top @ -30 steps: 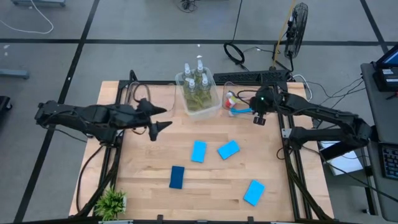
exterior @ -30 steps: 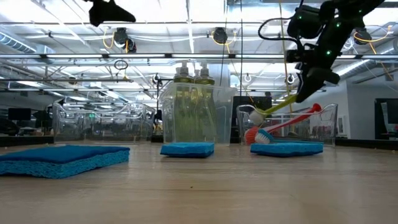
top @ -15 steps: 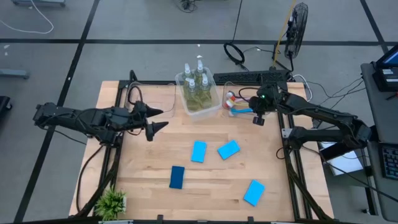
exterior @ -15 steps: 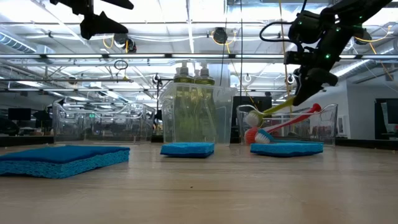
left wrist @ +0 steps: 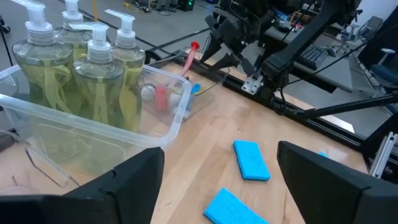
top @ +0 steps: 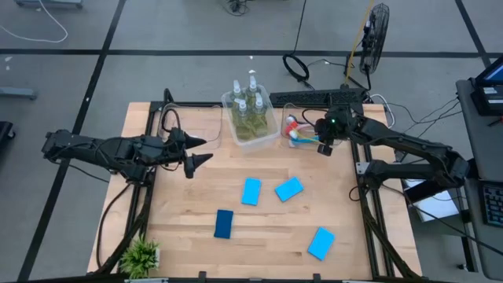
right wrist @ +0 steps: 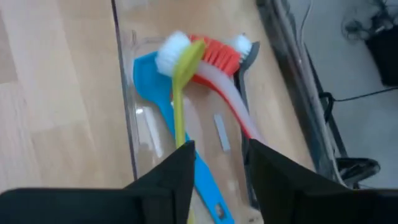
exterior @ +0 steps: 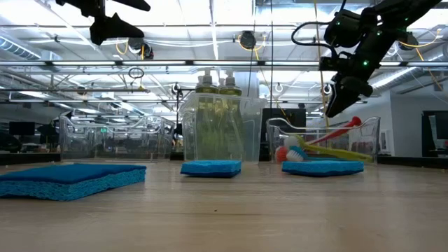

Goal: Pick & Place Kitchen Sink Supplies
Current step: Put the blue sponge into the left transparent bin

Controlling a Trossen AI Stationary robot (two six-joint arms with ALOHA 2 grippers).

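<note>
The green brush (right wrist: 181, 93) lay in the small clear bin (right wrist: 124, 124) on top of the blue, red and dark ones. The right gripper (right wrist: 214, 168) hovered just above it, fingers parted, holding nothing. The left gripper (left wrist: 217, 180) hung spread wide, near the bottle bin (left wrist: 93, 143).

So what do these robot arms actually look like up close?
Both arms are matte black, built of slim jointed segments. The left tool ends in two flat, pointed black fingers. The right tool looks the same, with small green lights glowing on its wrist and black cables looping off it.
</note>
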